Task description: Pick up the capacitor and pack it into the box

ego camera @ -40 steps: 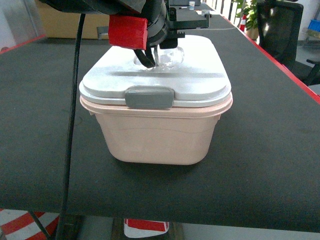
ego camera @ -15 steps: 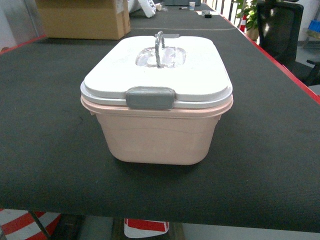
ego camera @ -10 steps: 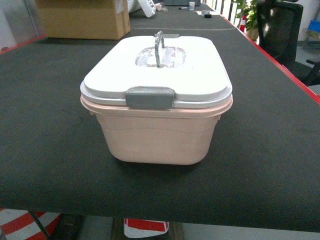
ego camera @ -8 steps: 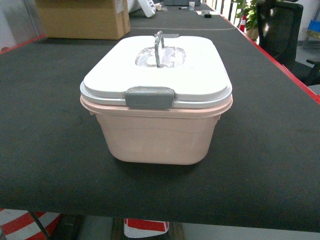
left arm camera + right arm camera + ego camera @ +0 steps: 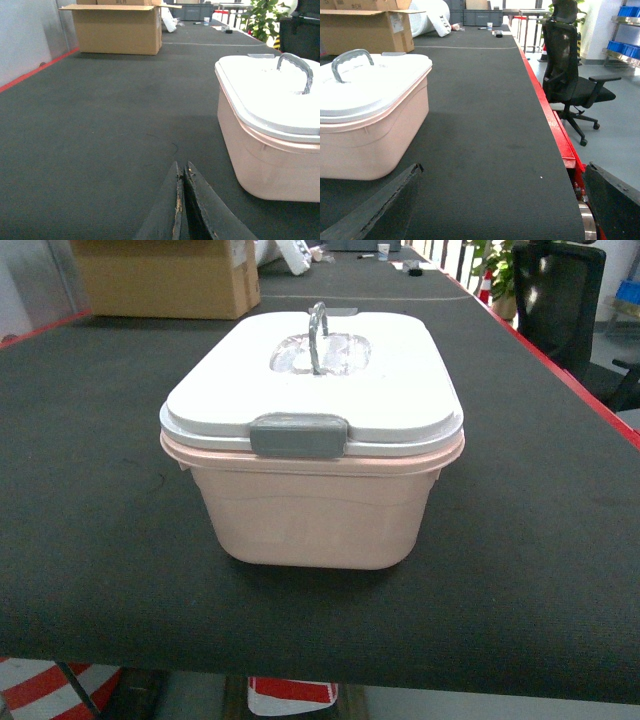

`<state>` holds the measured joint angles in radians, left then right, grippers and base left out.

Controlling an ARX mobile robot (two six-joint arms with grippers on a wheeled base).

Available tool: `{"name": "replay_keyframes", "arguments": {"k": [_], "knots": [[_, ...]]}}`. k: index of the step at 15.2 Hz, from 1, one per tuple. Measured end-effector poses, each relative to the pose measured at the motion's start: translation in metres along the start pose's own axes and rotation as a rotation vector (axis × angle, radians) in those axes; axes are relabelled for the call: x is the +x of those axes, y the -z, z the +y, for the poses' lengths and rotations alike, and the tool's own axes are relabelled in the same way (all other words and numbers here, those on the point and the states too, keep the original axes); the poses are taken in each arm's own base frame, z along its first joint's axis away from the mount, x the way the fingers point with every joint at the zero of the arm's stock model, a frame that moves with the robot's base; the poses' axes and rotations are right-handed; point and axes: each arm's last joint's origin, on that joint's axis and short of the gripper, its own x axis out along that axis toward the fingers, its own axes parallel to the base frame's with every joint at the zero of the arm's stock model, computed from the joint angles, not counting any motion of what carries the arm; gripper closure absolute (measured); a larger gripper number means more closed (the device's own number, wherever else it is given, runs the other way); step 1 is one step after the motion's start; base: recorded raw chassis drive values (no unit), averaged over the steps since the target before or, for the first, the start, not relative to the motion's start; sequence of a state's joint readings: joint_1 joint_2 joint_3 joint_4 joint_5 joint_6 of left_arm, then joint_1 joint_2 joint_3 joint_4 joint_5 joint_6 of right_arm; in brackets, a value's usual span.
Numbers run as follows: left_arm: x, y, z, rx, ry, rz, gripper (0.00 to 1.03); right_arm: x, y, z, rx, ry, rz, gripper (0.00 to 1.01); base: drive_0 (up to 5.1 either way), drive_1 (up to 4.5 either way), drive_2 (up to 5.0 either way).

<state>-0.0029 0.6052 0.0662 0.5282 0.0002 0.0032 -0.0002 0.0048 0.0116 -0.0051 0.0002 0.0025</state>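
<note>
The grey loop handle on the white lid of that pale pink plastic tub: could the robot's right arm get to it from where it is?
Probably yes. The grey loop handle stands upright on the white lid of the pale pink plastic tub, with only bare black table mat between it and the open right gripper.

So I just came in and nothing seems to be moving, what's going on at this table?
Nothing is being handled right now. The pink box sits on the black table with its white lid on and the handle upright. The left claw is shut, low beside the box, holding nothing. The right claw is open on the other side. No capacitor is visible.
</note>
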Motion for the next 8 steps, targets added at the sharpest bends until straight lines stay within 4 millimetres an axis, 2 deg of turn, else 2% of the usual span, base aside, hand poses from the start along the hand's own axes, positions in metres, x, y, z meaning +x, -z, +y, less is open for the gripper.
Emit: {"name": "replay_keyframes", "arguments": {"k": [5,8], "knots": [[-0.013,0.009,0.000,0.000,0.000,-0.018,1.01,0.000,0.000,0.000,0.000,0.000,0.000,0.03,0.0,0.00,0.0],[-0.020,0.007,0.000,0.000,0.000,-0.027,1.01,0.000,0.000,0.000,0.000,0.000,0.000,0.03,0.0,0.00,0.0]]}}
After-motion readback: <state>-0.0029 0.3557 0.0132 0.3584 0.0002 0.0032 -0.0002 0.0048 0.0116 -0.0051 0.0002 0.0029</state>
